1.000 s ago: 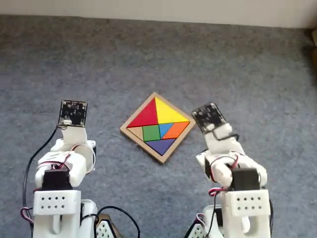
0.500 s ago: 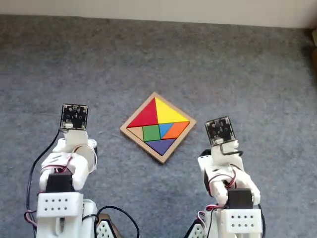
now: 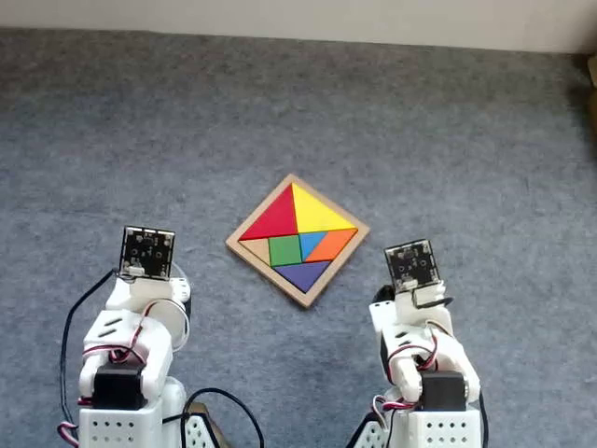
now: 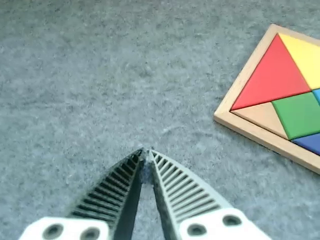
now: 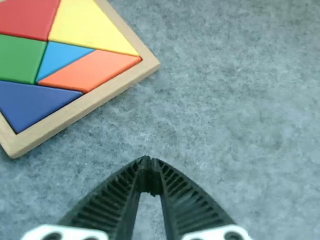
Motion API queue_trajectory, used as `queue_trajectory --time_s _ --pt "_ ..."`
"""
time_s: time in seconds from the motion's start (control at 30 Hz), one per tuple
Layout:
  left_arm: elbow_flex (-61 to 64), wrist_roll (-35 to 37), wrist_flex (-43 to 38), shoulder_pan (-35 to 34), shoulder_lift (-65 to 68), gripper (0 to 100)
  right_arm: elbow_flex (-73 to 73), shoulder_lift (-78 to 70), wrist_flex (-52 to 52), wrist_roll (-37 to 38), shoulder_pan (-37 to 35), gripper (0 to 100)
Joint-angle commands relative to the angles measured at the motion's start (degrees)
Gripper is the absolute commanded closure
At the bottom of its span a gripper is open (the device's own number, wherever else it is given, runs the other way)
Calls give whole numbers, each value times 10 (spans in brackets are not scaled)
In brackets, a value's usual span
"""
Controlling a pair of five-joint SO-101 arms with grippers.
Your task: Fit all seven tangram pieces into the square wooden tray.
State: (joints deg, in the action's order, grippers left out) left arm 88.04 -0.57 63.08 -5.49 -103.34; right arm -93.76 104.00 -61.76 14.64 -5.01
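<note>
**High view: seven pieces seated, tangram appears complete**

The square wooden tray (image 3: 263,273) lies on the grey mat (image 3: 466,140) between the two arms and a little ahead of them. It holds a red triangle (image 3: 275,219), a yellow triangle (image 3: 317,215), a green square (image 3: 284,250), a small blue triangle (image 3: 311,243), an orange parallelogram (image 3: 331,245), an indigo triangle (image 3: 303,273) and a tan triangle (image 3: 255,249).

No gap shows between the pieces and no loose piece lies on the mat, so the fitting step looks finished. What remains is judged to be a check that every piece sits flush. Any next move calls only for keeping both arms off the frame so nothing is jarred out.

The left gripper (image 4: 146,152) hangs over bare mat near the tray's tan-and-red corner, its ribbed fingers pressed together on nothing. The right gripper (image 5: 149,161) hangs likewise near the orange-and-indigo side, its fingers together and empty. Neither touches the wood.

The tray sits turned like a diamond. One corner points away from the arms toward the far edge of the mat, and the opposite corner points back between the two bases. Being square, it has no long axis. Its near-to-far diagonal leans slightly, and the other diagonal runs from one arm's side to the other's.
</note>
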Motion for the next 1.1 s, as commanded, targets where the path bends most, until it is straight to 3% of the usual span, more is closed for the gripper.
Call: queue_trajectory --time_s 0.0,0.2,0.47,0.77,1.07 --pt "1 -4 3 9 -3 995 0 12 -21 -71 5 988" --pt "48 -100 -1 11 -3 993 -51 12 -25 -93 6 988" --pt "92 -164 2 8 -3 993 -108 11 -72 -93 7 993" --pt "91 -169 4 8 1 993 -108 11 -98 -91 7 993" --pt "91 -168 60 8 -2 993 -108 11 -98 -91 7 993"
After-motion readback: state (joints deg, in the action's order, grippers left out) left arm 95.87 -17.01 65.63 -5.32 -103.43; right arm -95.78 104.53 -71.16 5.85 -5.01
